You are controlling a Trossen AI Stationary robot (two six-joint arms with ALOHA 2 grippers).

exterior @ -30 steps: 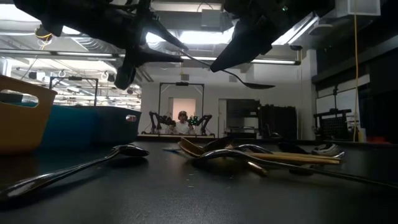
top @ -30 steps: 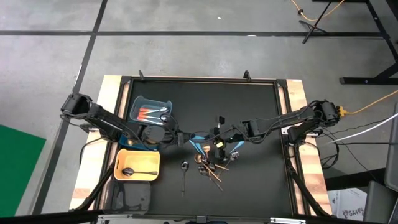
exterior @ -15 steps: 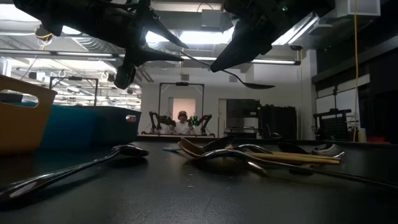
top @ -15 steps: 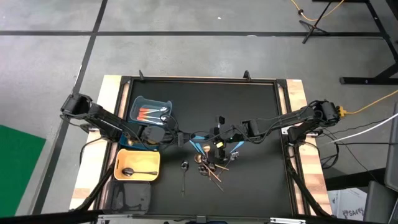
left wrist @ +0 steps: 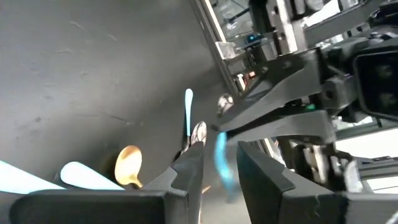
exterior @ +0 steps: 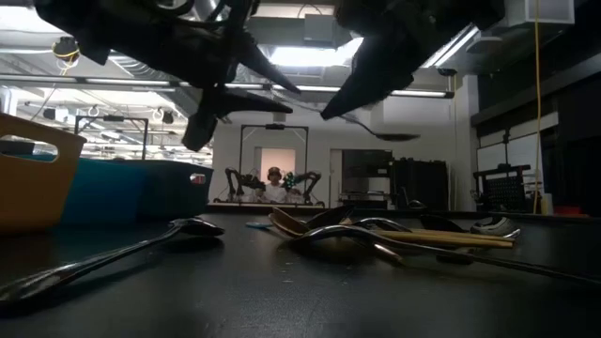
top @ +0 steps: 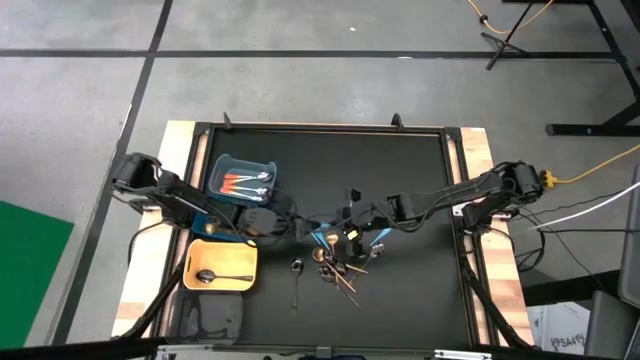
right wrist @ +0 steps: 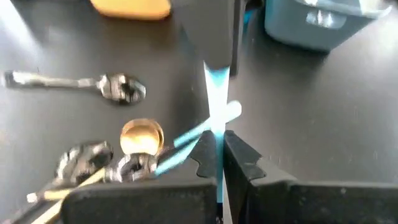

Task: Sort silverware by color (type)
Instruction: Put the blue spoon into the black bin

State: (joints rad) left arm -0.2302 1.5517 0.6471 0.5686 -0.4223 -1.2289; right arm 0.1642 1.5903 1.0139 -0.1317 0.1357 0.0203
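Since a second ago the left arm has been swung in toward the table's middle, so that the left gripper [top: 290, 222] is now brought up close to the right gripper [top: 345, 222], which has hardly shifted.

Sorting is partly done. Orange-handled pieces [top: 240, 181] are already laid in the blue bin [top: 222, 162], and a dark spoon [top: 222, 276] lies in the yellow bin [top: 190, 262]. A grey bin [top: 203, 318] stands at the near edge; its contents cannot be made out. Left on the mat is a heap of silverware [top: 338, 268] with gold, silver and light blue pieces (one gold spoon [right wrist: 141, 135] shows plainly in the right wrist view), and a lone spoon [top: 297, 275] lies apart from it.

A light blue piece [right wrist: 216, 93] is pinched between the closed fingers of the right gripper and held above the heap. The left gripper's fingers [left wrist: 189, 171] are parted, with the blue piece apparently between them, though blur leaves it unsettled whether it is touched. A handover toward the left arm's bins is judged to be in hand.
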